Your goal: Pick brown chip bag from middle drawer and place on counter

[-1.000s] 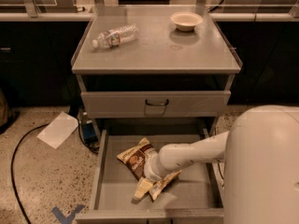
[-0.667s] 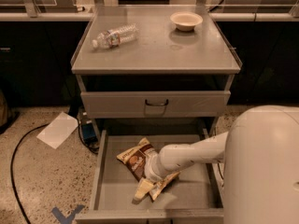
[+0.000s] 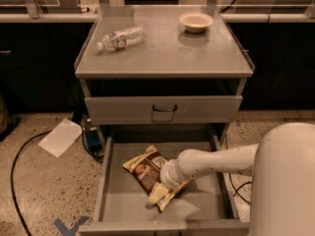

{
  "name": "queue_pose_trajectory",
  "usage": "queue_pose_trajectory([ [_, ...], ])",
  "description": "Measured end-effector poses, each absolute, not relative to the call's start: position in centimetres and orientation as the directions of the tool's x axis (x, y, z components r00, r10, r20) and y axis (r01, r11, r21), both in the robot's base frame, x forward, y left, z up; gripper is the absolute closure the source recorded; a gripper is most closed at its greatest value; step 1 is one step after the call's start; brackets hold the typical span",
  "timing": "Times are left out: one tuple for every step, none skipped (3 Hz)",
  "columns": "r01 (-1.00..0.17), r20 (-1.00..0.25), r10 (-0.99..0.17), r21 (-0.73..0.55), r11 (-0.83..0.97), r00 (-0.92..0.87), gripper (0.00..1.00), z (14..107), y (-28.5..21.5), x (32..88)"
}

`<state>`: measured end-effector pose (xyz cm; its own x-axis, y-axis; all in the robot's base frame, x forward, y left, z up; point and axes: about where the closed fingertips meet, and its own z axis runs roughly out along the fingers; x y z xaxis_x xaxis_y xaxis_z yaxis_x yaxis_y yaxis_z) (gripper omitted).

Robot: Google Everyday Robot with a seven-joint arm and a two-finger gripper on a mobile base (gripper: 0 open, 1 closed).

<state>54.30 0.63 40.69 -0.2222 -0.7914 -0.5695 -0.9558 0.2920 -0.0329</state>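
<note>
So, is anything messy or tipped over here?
Yes. The water bottle lies on its side on the counter, and a white sheet of paper lies on the floor at the left. The gripper is down in the middle drawer, on the brown chip bag, which lies crooked.

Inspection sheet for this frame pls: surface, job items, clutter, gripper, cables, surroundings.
Surface: counter, flat grey top, holds two items.
Job's things: brown chip bag lies in the open middle drawer, not yet on the counter.
Clutter: water bottle on its side, counter left; bowl upright, back right.
Grippers: gripper down in the drawer, on the bag's near end.
Cables: black cable on the floor, left; another cable right of the drawer.
Surroundings: upper drawer front closed; white sheet and blue box on the floor, left.
</note>
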Motion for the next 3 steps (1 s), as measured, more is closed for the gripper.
queue_pose_trajectory([
  [-0.929, -0.575, -0.769, -0.042, 0.368, -0.279, 0.19, 41.08, -3.71, 58.36],
  [-0.929, -0.575, -0.769, -0.042, 0.368, -0.279, 0.16, 41.08, -3.71, 58.36],
  [-0.929, -0.575, -0.769, -0.042, 0.368, -0.279, 0.00, 41.08, -3.70, 58.36],
])
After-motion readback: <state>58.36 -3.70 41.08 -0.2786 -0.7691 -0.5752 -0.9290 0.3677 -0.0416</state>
